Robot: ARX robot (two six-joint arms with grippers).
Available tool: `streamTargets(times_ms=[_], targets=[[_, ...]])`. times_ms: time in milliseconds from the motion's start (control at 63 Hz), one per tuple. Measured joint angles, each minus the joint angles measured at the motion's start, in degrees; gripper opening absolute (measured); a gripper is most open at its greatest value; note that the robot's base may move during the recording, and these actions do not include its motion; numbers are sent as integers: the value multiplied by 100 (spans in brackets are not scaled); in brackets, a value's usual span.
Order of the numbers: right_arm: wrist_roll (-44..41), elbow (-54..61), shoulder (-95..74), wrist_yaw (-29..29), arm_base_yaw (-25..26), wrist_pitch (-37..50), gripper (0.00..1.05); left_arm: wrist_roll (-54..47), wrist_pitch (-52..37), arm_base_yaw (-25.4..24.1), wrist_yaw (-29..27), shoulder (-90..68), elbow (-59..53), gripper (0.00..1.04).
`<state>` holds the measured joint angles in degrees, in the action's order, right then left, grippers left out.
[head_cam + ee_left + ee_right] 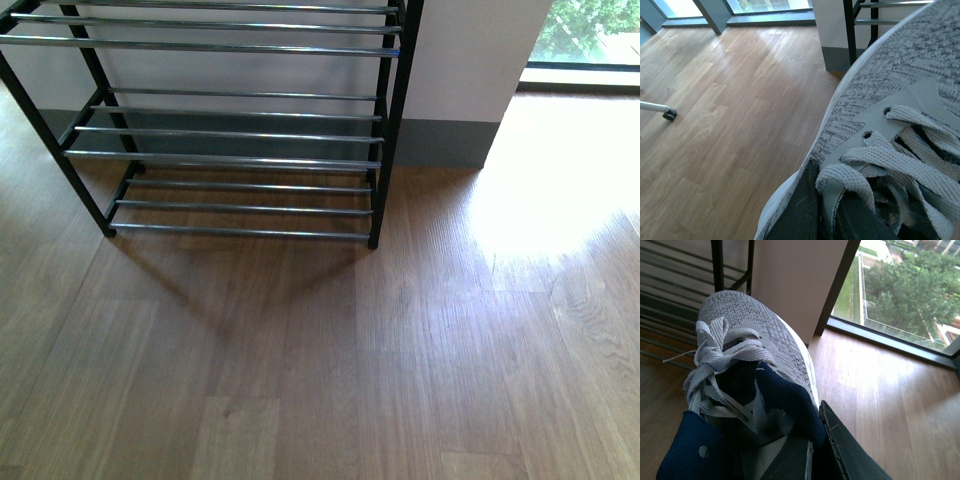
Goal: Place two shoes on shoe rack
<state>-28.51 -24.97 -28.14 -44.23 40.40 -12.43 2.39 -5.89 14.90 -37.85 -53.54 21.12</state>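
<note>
The shoe rack stands against the wall at upper left of the front view, black frame with chrome rod shelves, all visible shelves bare. Neither arm nor any shoe shows in that view. In the left wrist view a grey knit sneaker with pale laces fills the right part of the frame, and my left gripper is shut on its side wall near the laces. In the right wrist view another grey knit sneaker with navy lining points toward the shoe rack; my right gripper is shut on its collar. The slides are out of view.
Wood floor spreads in front of the rack. A white wall with grey skirting stands right of the rack, then a floor-level window. A white leg with a black caster rests on the floor.
</note>
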Motion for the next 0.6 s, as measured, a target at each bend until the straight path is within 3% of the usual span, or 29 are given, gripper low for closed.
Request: streamTargets(times_ms=[603], targets=[[-2,0,-13,87,2,0,1,0,0,7,37,-2,0,1]])
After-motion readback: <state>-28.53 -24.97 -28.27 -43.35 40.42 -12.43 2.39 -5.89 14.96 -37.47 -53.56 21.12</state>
